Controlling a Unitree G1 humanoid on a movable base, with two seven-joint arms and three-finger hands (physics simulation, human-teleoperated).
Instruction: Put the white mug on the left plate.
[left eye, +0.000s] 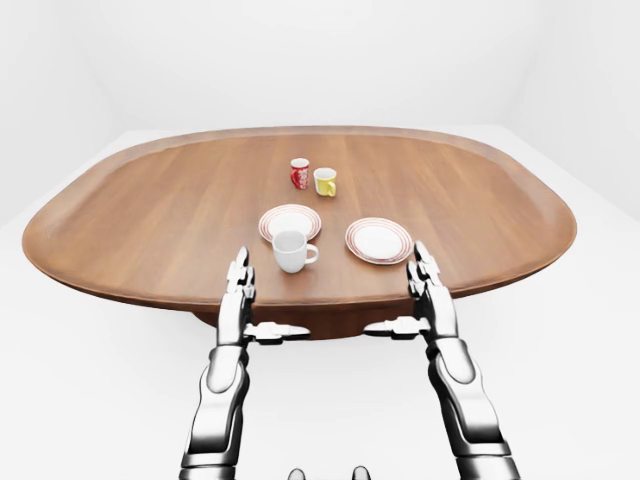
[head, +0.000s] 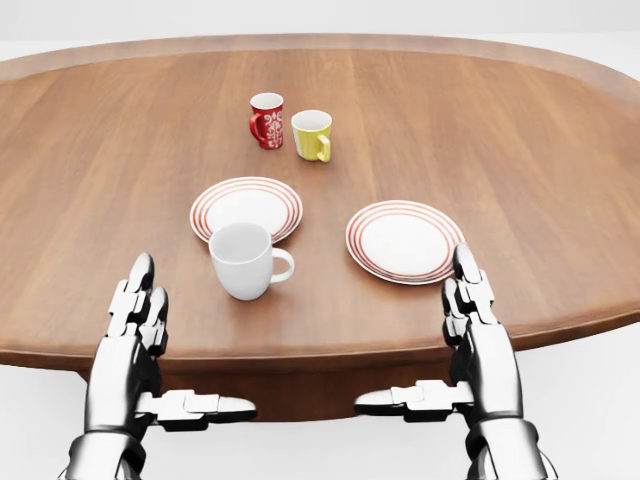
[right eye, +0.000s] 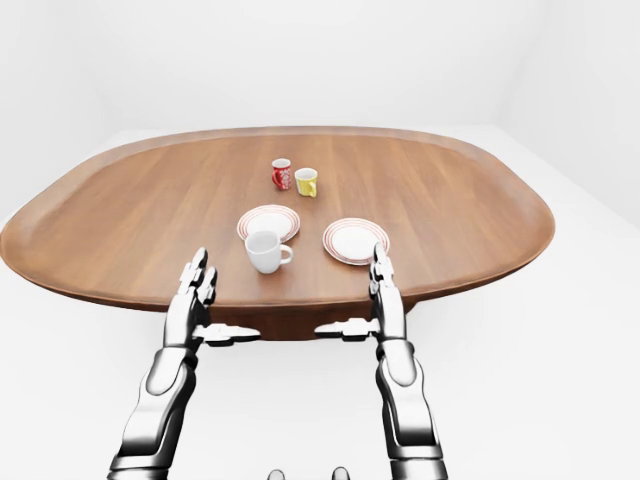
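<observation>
The white mug (head: 243, 260) stands upright on the wooden table (head: 100, 180), its handle pointing right, just below the left plate (head: 246, 207), a white plate with red rings. A matching right plate (head: 404, 241) lies beside it. My left hand (head: 160, 355) hovers open at the table's near edge, lower left of the mug and apart from it. My right hand (head: 445, 345) is open too, just below the right plate. Both hold nothing.
A red patterned mug (head: 266, 120) and a yellow mug (head: 312, 134) stand together above the plates. The oval table's rim (left eye: 300, 300) runs just under my hands. White floor and walls surround the table.
</observation>
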